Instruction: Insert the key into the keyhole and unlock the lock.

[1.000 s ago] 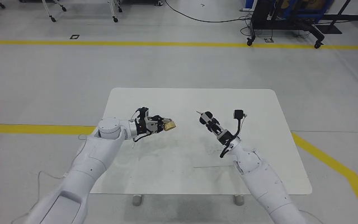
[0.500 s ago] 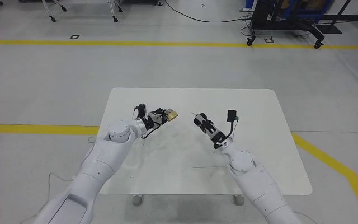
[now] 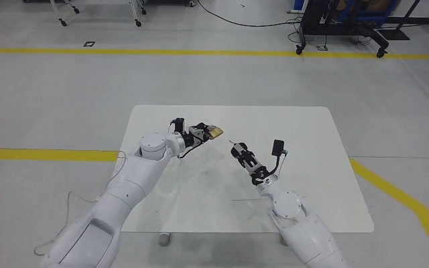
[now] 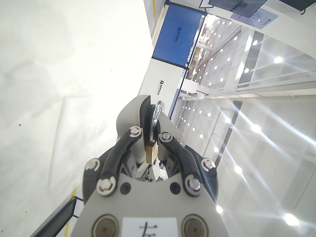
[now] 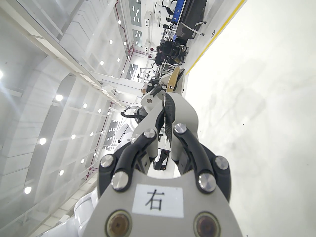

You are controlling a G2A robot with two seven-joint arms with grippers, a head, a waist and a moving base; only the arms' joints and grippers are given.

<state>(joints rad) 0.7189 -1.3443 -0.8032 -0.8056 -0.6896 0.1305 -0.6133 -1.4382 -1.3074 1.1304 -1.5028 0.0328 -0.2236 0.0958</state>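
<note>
Left tool (image 4: pixel 151 109): clamping the brass padlock (image 3: pixel 215 132) by its shackle (image 4: pixel 156 115) above the worktop (image 3: pixel 322 127).
Right tool (image 5: pixel 169 102): pinching shut, probably on the key (image 3: pixel 232 143), near the padlock.
Handling: stiff, slick metal is calling for a firm pinch on flat faces.

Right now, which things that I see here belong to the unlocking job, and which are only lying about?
Job: brass padlock with silver shackle, held by the left gripper; small silver key, held by the right gripper; white table below them.
Lying about: black cable on the floor; dark wheeled frame beyond the table; yellow floor stripes.
</note>
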